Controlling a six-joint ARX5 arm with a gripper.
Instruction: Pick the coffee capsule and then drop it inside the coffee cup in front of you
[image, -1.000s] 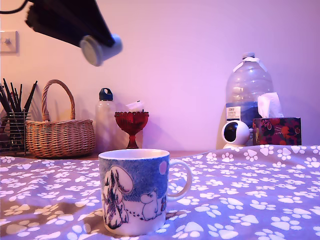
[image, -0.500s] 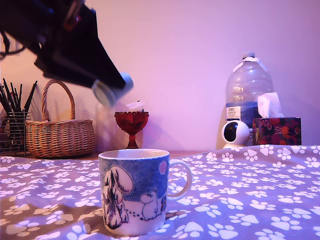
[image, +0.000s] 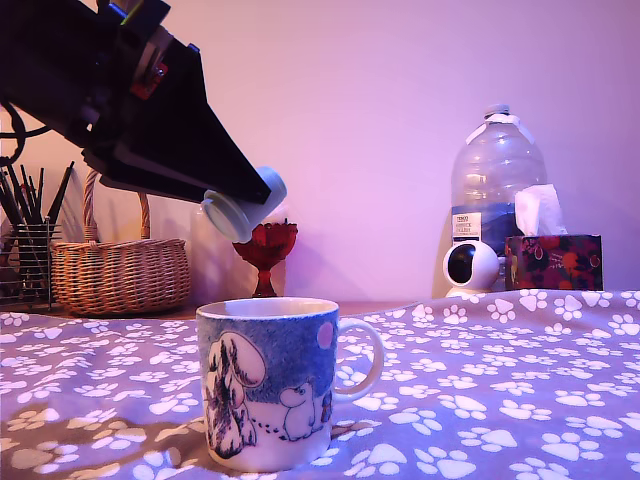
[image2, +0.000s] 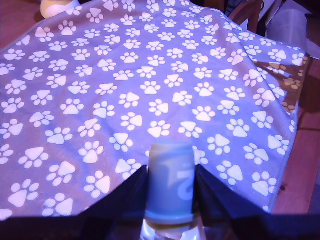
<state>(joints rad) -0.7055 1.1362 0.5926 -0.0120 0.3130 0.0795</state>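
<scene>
The gripper (image: 232, 205), fingers clamped on the coffee capsule (image: 243, 204), hung above the coffee cup (image: 270, 383); releasing cleanly probably required centring over the mouth first.

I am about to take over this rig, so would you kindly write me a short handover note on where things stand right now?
Gripper: shut on the coffee capsule, in the air.
Coffee cup: upright on the paw-print cloth, nothing seen going in yet.
In the exterior view the capsule hangs above the cup's rim, toward that view's left.
Done: capsule picked up.
Left: line it up over the cup's mouth, open the jaws.
</scene>
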